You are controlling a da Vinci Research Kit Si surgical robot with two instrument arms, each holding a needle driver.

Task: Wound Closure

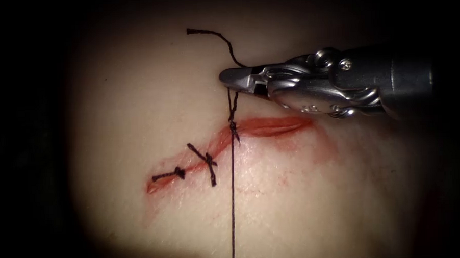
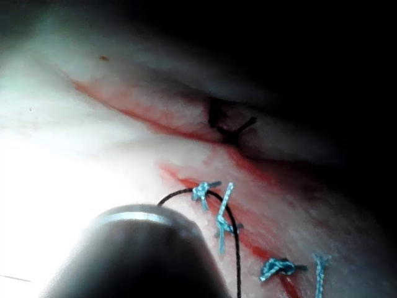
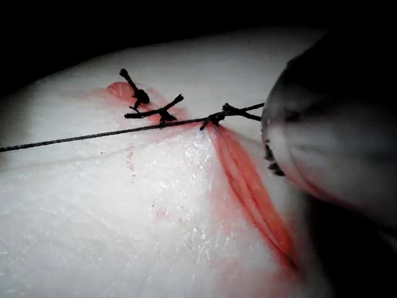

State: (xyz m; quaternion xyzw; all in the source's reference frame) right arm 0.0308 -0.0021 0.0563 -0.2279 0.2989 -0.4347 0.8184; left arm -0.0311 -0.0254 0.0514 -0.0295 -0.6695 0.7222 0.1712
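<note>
While its steel fingers clamp black thread, glistening tissue lies slit — needle unseen

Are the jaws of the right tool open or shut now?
Shut. In the endoscope view the right tool grips the thread just above the knot on the cut; no gap shows.

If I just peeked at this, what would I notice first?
Probably the shiny right tool, reaching in from the right above the cut, its jaws shut on the black thread. That thread runs down from the jaws through a knot on the red cut and on down across the pale tissue. Left of it, two finished stitches cross the cut.
</note>
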